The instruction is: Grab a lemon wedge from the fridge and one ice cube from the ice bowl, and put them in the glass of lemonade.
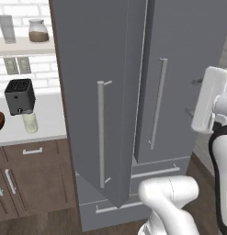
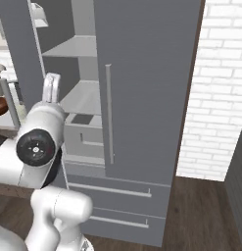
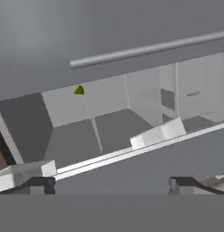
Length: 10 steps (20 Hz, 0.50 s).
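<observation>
- My gripper (image 3: 111,183) is gaping fully wide, holding nothing, touching nothing.
- It's facing the fridge (image 1: 110,69) interior through the open left door; small green-yellow piece (image 3: 79,90) sitting inside.

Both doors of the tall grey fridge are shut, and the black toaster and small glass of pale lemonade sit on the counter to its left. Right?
Not quite. The tall grey fridge's left door is swung open; the right base view shows bare shelves behind it. The black toaster and small glass of pale lemonade do sit on the counter.
</observation>
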Available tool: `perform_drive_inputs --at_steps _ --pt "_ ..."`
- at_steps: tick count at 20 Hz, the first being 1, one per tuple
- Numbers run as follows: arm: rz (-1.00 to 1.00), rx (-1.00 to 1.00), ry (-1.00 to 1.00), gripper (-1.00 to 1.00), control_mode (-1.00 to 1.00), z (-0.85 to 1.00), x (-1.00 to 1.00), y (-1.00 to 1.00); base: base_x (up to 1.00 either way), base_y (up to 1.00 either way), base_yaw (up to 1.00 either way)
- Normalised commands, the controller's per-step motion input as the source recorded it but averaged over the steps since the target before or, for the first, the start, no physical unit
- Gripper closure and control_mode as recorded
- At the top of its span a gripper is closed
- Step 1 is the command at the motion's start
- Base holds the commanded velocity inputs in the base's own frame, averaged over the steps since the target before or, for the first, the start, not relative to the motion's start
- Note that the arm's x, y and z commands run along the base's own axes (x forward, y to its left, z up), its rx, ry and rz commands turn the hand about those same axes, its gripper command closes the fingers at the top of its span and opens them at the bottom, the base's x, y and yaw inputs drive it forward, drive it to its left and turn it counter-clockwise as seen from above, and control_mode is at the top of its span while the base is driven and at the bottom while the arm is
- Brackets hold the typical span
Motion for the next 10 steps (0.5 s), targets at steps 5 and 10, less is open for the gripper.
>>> perform_drive_inputs --at_steps 5,10 --pt "0.15 0.14 0.1 -1.0 -1.0 -0.11 0.3 -0.03 0.0 0.0 0.0" --pt "0.27 -0.03 -0.04 -1.0 -1.0 -0.16 0.22 0.12 0.0 0.0 0.0"
